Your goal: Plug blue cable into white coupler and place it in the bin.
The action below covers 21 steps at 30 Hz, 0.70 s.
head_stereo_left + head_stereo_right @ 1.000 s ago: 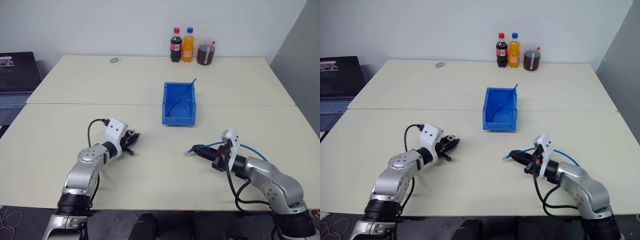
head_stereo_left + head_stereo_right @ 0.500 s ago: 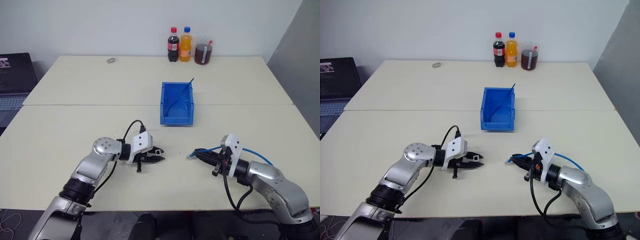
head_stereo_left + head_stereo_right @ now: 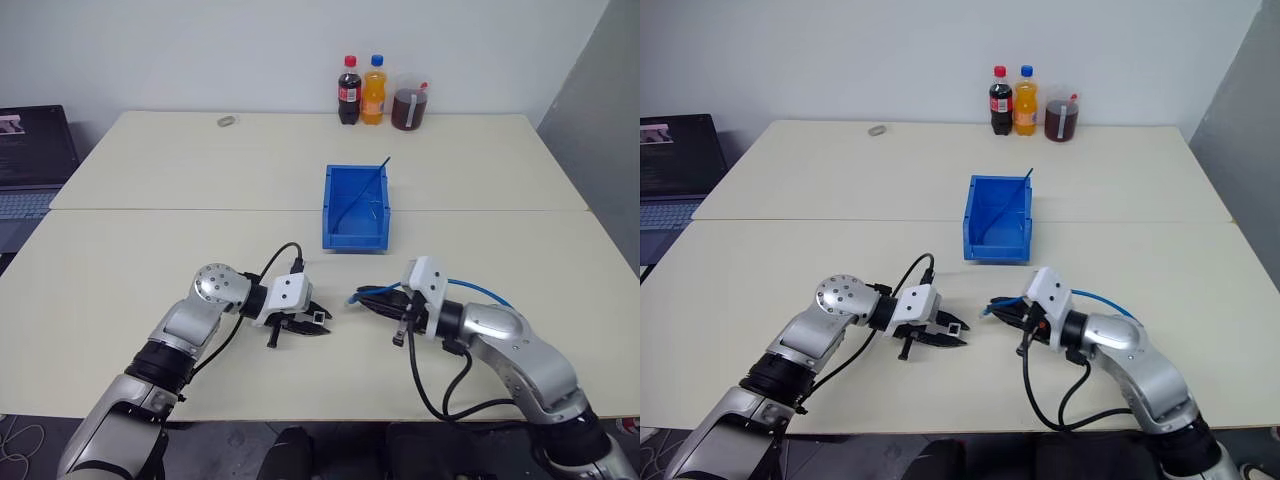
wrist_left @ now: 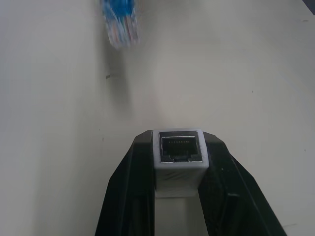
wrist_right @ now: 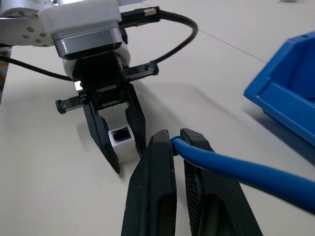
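Observation:
My left gripper [image 3: 318, 322] is shut on the white coupler [image 4: 178, 152], a small white block whose open socket faces the right gripper. My right gripper [image 3: 362, 300] is shut on the blue cable [image 5: 236, 169] just behind its plug tip [image 4: 119, 24]. The tip hangs a short way from the coupler [image 5: 121, 134], apart from it. The rest of the cable [image 3: 480, 290] loops back over my right wrist. Both grippers face each other just above the near table. The blue bin [image 3: 327, 215] stands behind them at mid-table.
A thin dark-blue rod [image 3: 365, 188] leans inside the bin. Two bottles [image 3: 349, 90] [image 3: 375, 88] and a cup of dark drink [image 3: 408, 102] stand at the far edge. A small grey ring [image 3: 227, 121] lies far left. A laptop [image 3: 30, 150] sits beside the table's left.
The left gripper swung rightward with the coupler, turning its socket toward the right arm. The right gripper then moved left with the cable, closing most of the gap.

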Motion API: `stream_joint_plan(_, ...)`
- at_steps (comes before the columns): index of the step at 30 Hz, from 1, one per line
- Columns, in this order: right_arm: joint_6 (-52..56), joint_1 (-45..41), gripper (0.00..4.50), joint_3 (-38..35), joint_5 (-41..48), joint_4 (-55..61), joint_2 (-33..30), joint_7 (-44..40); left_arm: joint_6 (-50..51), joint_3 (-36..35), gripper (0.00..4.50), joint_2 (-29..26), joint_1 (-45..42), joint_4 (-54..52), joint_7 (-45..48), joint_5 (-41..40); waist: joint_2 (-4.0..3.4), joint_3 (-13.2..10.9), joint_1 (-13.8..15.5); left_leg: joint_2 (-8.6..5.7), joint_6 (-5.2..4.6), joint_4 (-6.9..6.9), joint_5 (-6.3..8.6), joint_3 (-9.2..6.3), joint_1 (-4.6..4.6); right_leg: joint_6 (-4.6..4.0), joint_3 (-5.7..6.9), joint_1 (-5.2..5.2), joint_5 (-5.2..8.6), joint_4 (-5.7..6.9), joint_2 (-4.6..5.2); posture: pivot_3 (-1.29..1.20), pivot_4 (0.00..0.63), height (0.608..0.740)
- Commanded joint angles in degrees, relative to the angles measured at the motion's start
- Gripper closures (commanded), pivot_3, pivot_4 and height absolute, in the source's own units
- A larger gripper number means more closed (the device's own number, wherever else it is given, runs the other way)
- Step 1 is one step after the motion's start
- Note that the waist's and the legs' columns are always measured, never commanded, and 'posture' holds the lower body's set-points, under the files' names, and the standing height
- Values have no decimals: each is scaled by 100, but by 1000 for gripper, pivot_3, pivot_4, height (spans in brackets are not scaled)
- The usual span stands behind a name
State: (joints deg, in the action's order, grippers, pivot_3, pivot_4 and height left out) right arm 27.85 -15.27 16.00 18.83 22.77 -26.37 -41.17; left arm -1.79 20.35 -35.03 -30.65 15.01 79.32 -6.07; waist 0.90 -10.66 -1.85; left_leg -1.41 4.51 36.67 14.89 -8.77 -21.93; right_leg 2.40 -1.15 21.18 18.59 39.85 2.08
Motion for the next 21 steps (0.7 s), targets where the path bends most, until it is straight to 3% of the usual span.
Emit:
stream_joint_plan(1, -392, -268, 4500, 275, -247, -79, 3, -286, 9, 265, 3693, 39, 47, 232, 148, 251, 0, 0, 5, 0, 0, 1, 0, -2, 0, 0, 2, -2, 0, 0, 0, 0, 150, 740)
stream_joint_plan(21, -700, -631, 4500, 936, -1140, -537, 91, -582, 60, 298, 3693, 166, -34, 382, 323, 314, -5, 6, 2, -2, 0, 12, 0, -12, 3, 0, 7, -7, 0, 6, 0, 0, 150, 740)
